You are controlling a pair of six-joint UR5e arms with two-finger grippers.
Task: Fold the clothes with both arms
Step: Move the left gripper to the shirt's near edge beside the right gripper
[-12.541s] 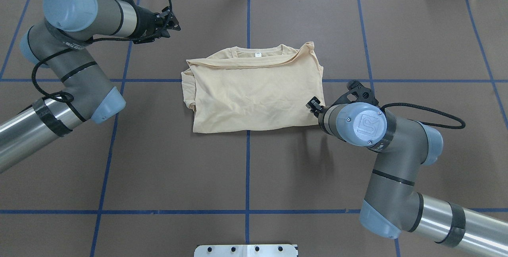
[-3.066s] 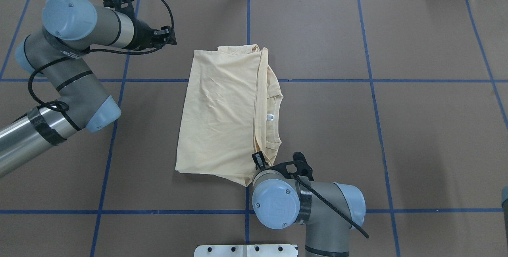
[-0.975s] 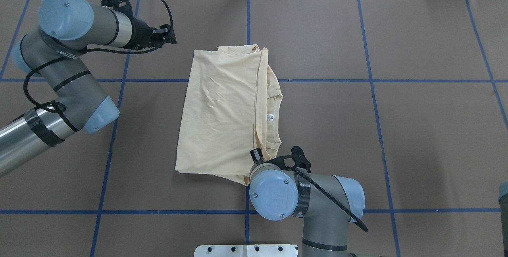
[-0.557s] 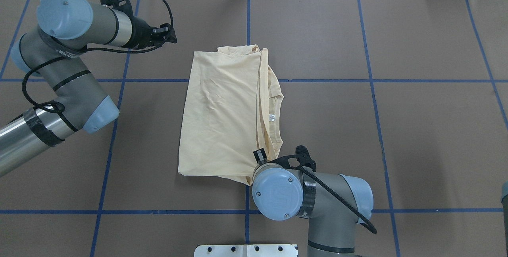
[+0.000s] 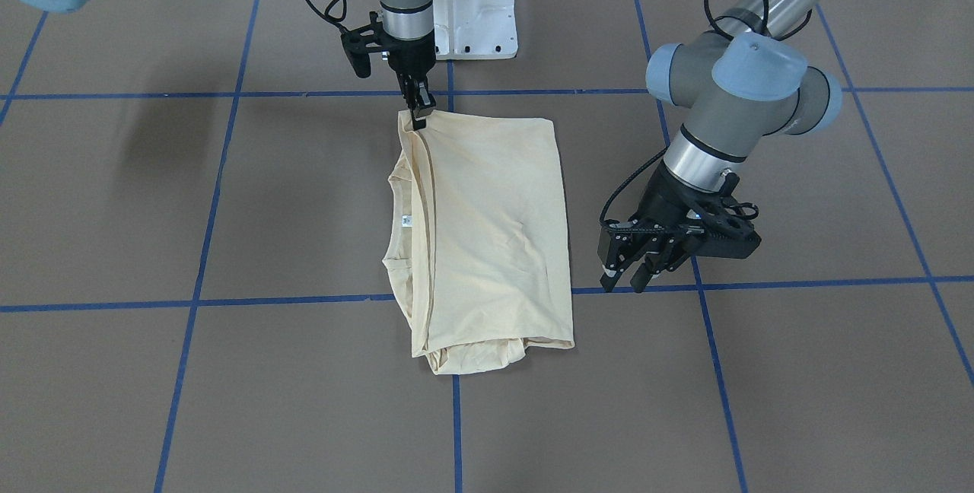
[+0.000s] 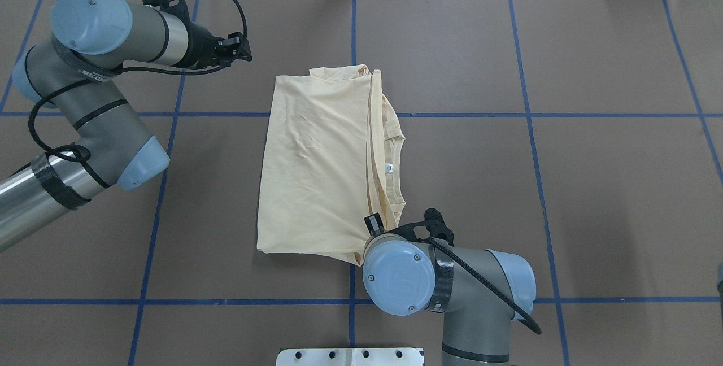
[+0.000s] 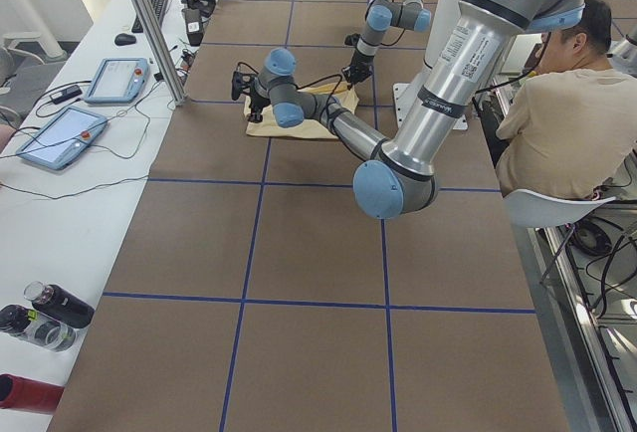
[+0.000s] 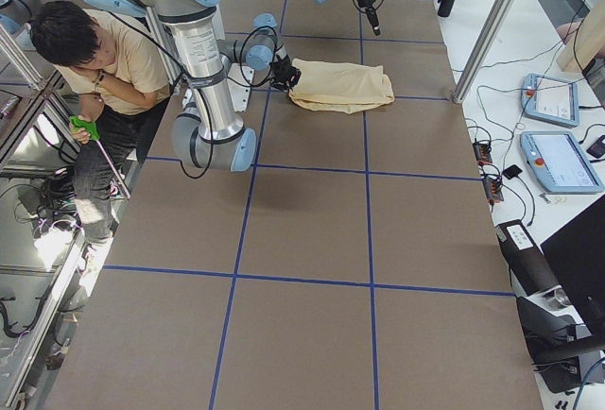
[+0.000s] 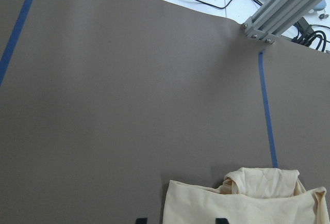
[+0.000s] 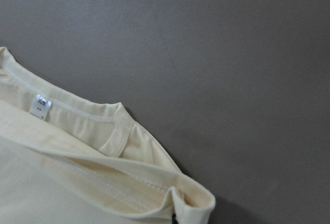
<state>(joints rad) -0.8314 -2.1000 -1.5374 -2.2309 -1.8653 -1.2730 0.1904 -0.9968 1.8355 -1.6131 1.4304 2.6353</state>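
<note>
The T-shirt [image 6: 316, 162] near corner has shifted right, clamped in the jaws of the right gripper [image 5: 418, 116] to square it; the left gripper [image 5: 624, 278] hovers, jaws apart.

One camera looks down from behind me, one faces me across the table [image 5: 761, 402]; two watch from its ends. All share the shirt [image 6: 316, 157], wrist cameras closest.

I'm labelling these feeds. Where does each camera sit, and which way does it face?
Front-facing: across the table, facing the robot; left arm, right arm.
Overhead: behind the robot, looking down; both arms.
Exterior left: table's left end; left arm nearest.
Exterior right: opposite end; right arm nearest.
Left wrist: faces table and T-shirt; two fingers.
Right wrist: close on the collar.
All six show the T-shirt.
</note>
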